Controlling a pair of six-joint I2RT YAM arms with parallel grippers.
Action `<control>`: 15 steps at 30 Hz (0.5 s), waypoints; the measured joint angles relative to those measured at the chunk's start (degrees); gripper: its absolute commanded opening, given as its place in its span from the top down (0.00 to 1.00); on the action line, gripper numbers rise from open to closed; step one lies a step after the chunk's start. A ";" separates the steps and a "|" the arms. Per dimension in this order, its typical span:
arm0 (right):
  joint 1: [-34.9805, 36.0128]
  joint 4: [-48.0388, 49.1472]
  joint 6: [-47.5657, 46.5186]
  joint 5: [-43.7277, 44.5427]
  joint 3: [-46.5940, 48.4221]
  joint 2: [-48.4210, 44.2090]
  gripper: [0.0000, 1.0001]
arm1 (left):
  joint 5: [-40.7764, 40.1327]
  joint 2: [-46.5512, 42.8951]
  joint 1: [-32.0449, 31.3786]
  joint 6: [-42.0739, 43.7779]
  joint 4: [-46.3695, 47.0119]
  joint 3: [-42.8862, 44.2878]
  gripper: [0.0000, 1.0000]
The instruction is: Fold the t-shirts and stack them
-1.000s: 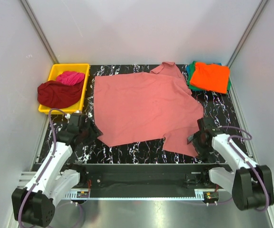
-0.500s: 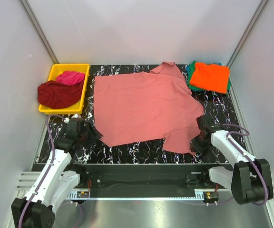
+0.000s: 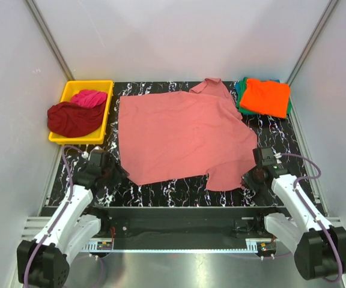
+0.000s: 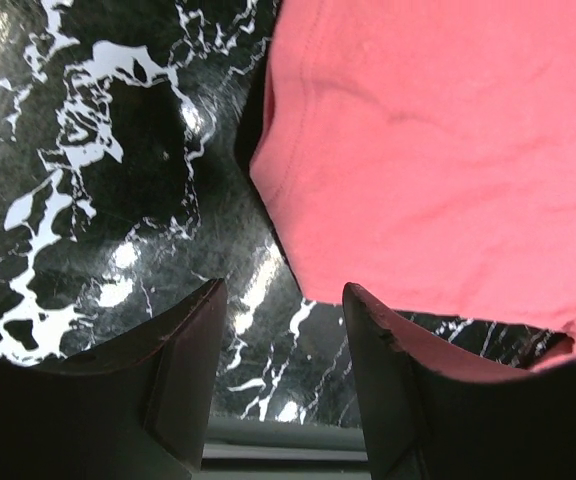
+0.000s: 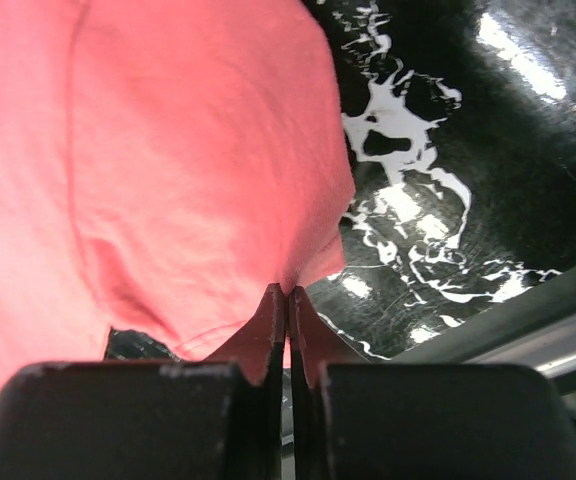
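At wrist level only: right gripper [image 5: 288, 293] pinches pink shirt [image 5: 168, 150]; left gripper [image 4: 283, 290] spread.

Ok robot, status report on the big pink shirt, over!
Right jaws shut on salmon-pink t-shirt near corner. Left jaws open beside its left edge. Nothing lying on it.

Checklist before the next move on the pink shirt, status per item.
1. Right gripper shut on the pink shirt at its near right corner: ok.
2. Left gripper holding the near left corner: not ok. The jaws are open with bare table between them, and the cloth edge is just ahead.
3. Number of layers in the right grip: cannot tell.
4. Shirt spread flat: ok, apart from a rumpled bit at the far edge.
5. Far side clear of the orange shirt: cannot tell. The pink cloth ends right beside it.
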 measured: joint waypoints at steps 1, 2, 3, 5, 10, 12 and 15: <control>0.00 0.02 -0.13 -0.09 0.00 -0.57 1.00 | -0.35 0.55 0.00 0.00 0.63 -0.28 0.46; 0.00 0.02 -0.22 -0.35 0.00 -1.11 1.00 | -0.61 1.20 0.00 0.00 1.44 -0.70 0.47; 0.00 0.00 -0.37 -0.46 0.00 -1.51 1.00 | -0.76 1.97 0.00 -0.02 2.29 -1.16 0.48; 0.00 0.02 -0.68 -0.83 0.00 -2.16 1.00 | -0.83 3.89 0.00 -0.07 4.37 -2.23 0.51; 0.00 0.07 -1.55 -0.92 0.02 -3.08 1.00 | -0.76 9.62 -0.11 -0.42 9.33 -3.56 0.55; 0.00 0.11 -2.10 -0.92 0.00 -3.19 1.00 | -0.74 11.65 -0.44 -0.68 11.54 -3.74 0.55; 0.00 0.42 -3.02 -0.94 0.00 -3.19 1.00 | -0.74 13.51 -1.22 -1.11 14.32 -3.78 0.56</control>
